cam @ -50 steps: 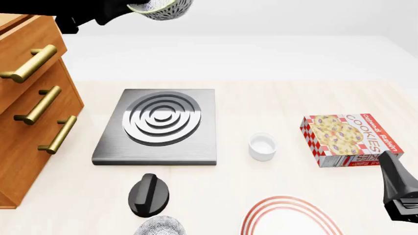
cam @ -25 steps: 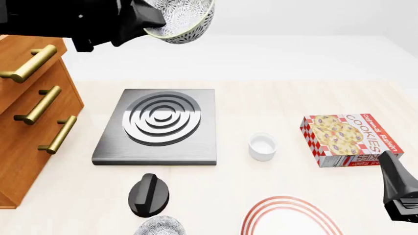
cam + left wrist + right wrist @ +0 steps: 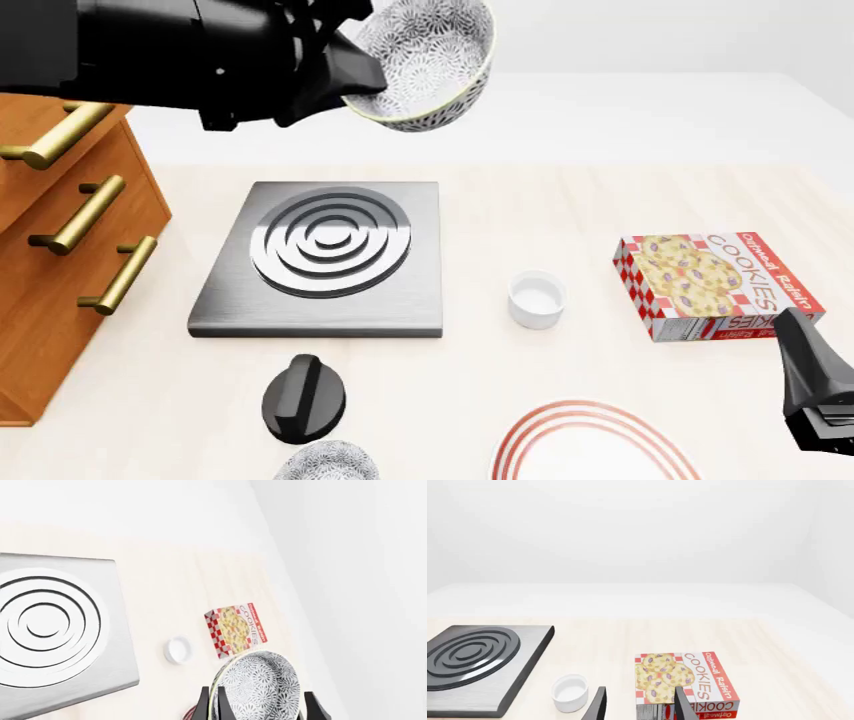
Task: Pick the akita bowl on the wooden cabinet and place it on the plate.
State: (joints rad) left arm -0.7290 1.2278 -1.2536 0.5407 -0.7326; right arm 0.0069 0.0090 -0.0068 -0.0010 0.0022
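Note:
The akita bowl (image 3: 434,50), white with a dark lace-like pattern, hangs tilted high above the table's far side, clear of the wooden cabinet (image 3: 60,230) at the left. My left gripper (image 3: 360,78) is shut on its rim. The left wrist view shows the bowl (image 3: 257,682) between the fingers (image 3: 203,705). The plate (image 3: 587,440), white with red rings, lies at the near edge, cut off by the frame. My right gripper (image 3: 814,395) waits low at the near right, and in its wrist view the gripper (image 3: 640,707) is open and holds nothing.
A grey stove slab (image 3: 327,255) lies mid-table, with a black knob (image 3: 304,398) and a second patterned bowl (image 3: 327,463) in front of it. A small white cup (image 3: 537,298) and a cookie box (image 3: 714,283) lie to the right, behind the plate.
My left arm has carried the bowl right and lower into view, away from the cabinet. The right arm has not moved.

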